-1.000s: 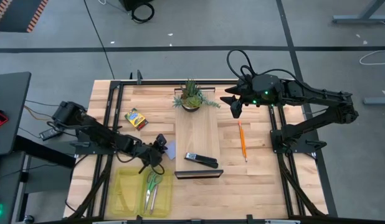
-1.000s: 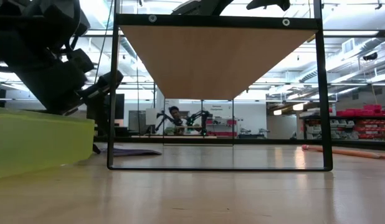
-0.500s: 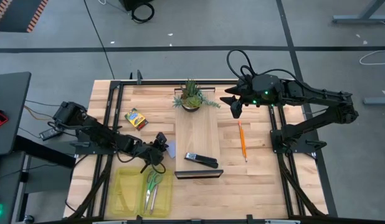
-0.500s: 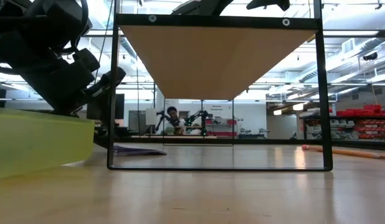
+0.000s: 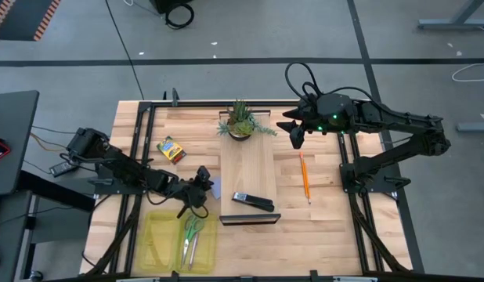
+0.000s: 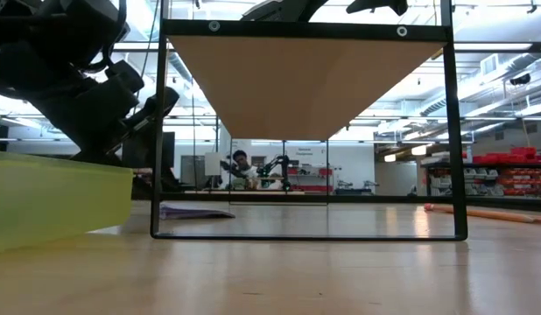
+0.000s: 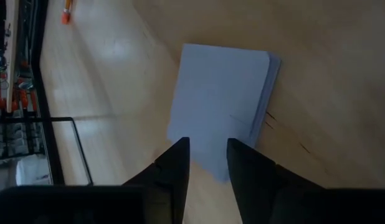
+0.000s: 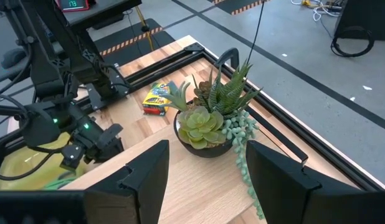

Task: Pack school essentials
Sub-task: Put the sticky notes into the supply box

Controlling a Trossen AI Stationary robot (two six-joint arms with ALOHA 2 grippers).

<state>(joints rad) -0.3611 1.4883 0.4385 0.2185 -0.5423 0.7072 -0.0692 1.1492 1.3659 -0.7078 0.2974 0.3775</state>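
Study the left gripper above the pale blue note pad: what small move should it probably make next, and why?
Probably lower onto the note pad and close on its near edge. The left gripper hovers over that edge with its fingers slightly apart and nothing between them, and the pad lies flat on the table. The scissors already lie in the yellow tray, so the pad looks next to pack.

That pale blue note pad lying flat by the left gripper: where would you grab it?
Probably by one free edge of the note pad, from above: it lies flat on the table, so the left gripper needs one finger under that edge.
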